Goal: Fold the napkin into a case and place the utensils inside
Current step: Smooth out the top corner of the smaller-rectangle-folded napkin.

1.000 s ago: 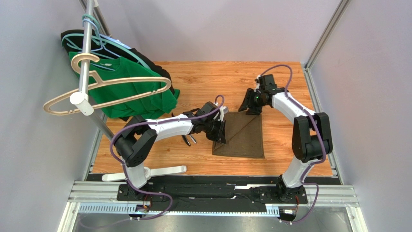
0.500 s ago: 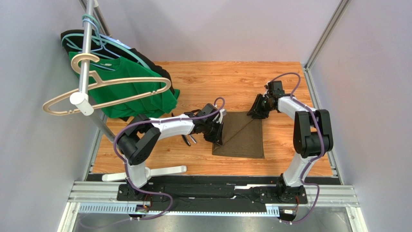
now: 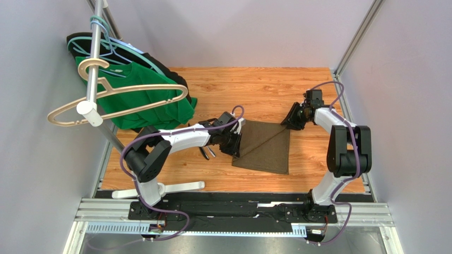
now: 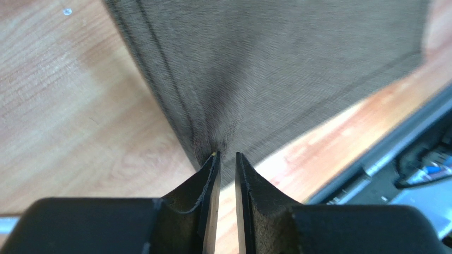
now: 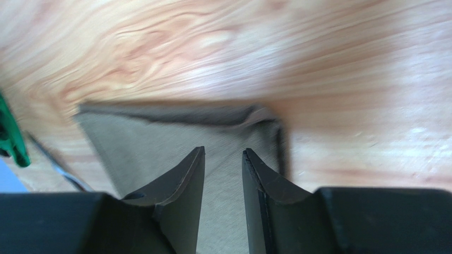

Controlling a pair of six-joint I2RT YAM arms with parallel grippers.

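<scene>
The napkin (image 3: pixel 262 151) lies in the middle of the table (image 3: pixel 238 84). My left gripper (image 3: pixel 237 147) is at its left edge and my right gripper (image 3: pixel 293 120) at its far right corner. The utensils (image 3: pixel 207 153) lie just left of the napkin, beneath my left arm. A shirt (image 3: pixel 143 103) hangs on the rack (image 3: pixel 93 79) at far left.

The left gripper (image 4: pixel 225 154), its two dark fingers (image 4: pixel 204 182) drawn almost together, is at the stitched corner of the olive-brown napkin (image 4: pixel 276 63), which puckers at the tips and spreads flat over the light wooden table (image 4: pixel 63 106) toward a dark rail (image 4: pixel 382 153) at the lower right.
</scene>
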